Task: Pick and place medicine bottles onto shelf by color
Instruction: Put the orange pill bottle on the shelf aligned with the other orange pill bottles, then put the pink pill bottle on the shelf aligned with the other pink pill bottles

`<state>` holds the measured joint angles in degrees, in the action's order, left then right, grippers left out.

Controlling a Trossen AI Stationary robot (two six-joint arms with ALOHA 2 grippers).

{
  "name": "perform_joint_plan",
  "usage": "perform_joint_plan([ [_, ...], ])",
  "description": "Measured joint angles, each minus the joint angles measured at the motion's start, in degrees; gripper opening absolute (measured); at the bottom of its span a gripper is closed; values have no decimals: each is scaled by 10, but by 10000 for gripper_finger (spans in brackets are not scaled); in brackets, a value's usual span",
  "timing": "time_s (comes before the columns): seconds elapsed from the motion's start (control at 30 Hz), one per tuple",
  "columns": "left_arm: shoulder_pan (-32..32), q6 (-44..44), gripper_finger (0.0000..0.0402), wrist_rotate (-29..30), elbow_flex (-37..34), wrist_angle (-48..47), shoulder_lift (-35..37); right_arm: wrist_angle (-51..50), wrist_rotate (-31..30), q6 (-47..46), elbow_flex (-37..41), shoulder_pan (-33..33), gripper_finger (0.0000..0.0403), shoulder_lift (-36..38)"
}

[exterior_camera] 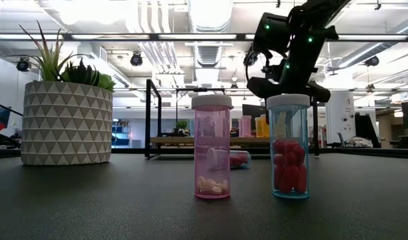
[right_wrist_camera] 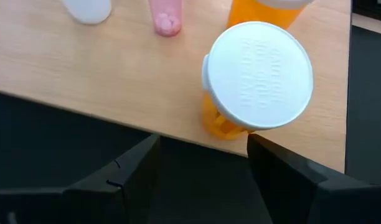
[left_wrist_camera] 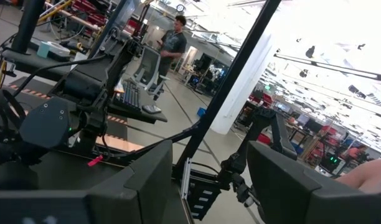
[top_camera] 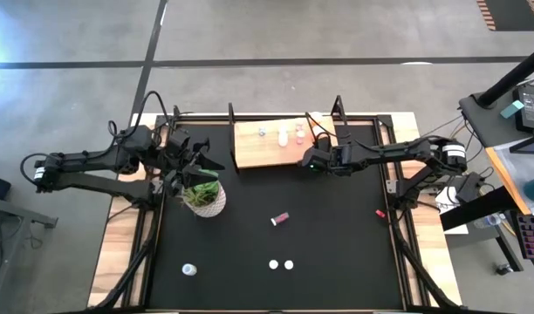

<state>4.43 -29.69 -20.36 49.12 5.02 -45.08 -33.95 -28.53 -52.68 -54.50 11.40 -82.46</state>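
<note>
Right wrist view first: the right hand (right_wrist_camera: pixel 203 162) hangs with its two dark fingers parted and nothing between them, just off the shelf's front edge, with an orange bottle (right_wrist_camera: pixel 256 78) under a white cap standing on the wood right ahead of it. On the same board, a pink bottle (right_wrist_camera: pixel 165 15) and a white bottle (right_wrist_camera: pixel 88 9) stand farther back. From above, the shelf (top_camera: pixel 254 150) lies at the far edge of the tabletop (top_camera: pixel 337 235), and the right hand sits at its front right corner. Away from the shelf, a blue bottle lies on its side (top_camera: pixel 280 218) mid-tabletop, two white-capped bottles (top_camera: pixel 281 263) stand near the front, and another (top_camera: pixel 188 269) stands front left. The left hand (top_camera: pixel 197 167) waits left of the shelf over the potted plant (top_camera: pixel 205 198), fingers spread and empty.
</note>
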Motion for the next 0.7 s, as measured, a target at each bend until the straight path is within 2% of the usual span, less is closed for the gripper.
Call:
perform_joint_plan([
  [0.4, 0, 0, 190, 0, 0, 0, 0, -1, 33, -5, -9, -2, 231, -1],
  [0.7, 0, -2, 190, 0, 0, 0, 0, -17, 54, -7, -52, -16, 231, -1],
])
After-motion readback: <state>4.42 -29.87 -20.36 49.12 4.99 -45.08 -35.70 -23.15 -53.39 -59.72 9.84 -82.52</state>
